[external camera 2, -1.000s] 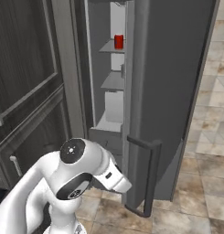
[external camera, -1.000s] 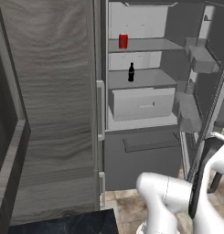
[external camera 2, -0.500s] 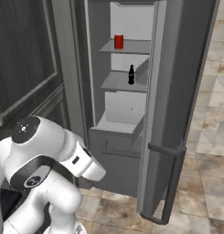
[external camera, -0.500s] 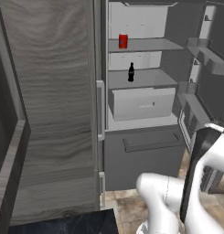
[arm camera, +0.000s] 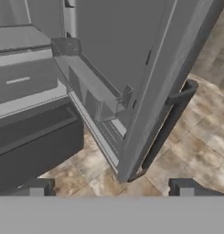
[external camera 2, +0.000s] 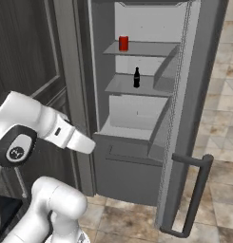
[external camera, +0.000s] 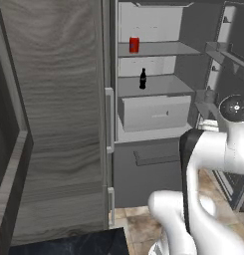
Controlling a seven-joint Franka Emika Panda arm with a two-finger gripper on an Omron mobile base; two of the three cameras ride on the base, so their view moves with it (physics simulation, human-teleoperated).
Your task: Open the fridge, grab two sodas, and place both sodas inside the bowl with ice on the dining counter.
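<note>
The fridge (external camera: 158, 124) stands open, and its pale inside shows two grey shelves. The upper shelf (external camera: 161, 48) carries a short red can (external camera: 134, 44), upright, near the left wall. The lower shelf (external camera: 153, 85) carries a slim dark bottle (external camera: 142, 78), also upright, a little more to the right than the can. Directly below this shelf sits a pale drawer (external camera: 153, 112), closed. The fridge stands on a tiled floor (external camera 2: 218, 156) of beige and brown stone.
</note>
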